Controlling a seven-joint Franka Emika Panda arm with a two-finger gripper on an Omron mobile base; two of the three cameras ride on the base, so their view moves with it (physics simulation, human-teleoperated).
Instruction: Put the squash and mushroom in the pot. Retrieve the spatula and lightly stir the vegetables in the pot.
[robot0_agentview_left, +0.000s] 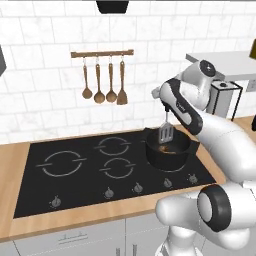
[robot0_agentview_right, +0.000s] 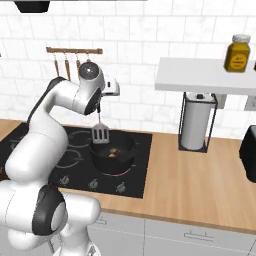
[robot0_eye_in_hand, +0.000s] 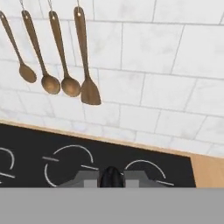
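a: where was the spatula (robot0_agentview_left: 166, 131)?

b: it hung head down from the gripper (robot0_agentview_left: 164, 106), with the jaws closed tight on the top of its slim black handle. the slotted silver head sat just above the rim of the pot (robot0_agentview_left: 169, 150), over its back left side.

a: and the pot?

b: on the right-hand burner of the black cooktop (robot0_agentview_left: 75, 170), with small brownish pieces inside; i couldn't tell which vegetable was which.

a: what was behind?

b: three wooden spoons (robot0_eye_in_hand: 50, 83) and a wooden spatula (robot0_eye_in_hand: 89, 89) hung from a rail (robot0_agentview_left: 102, 53) on the white tile wall. to the right a paper towel roll (robot0_agentview_right: 195, 123) stood under a shelf (robot0_agentview_right: 200, 76) holding a yellow jar (robot0_agentview_right: 237, 53).
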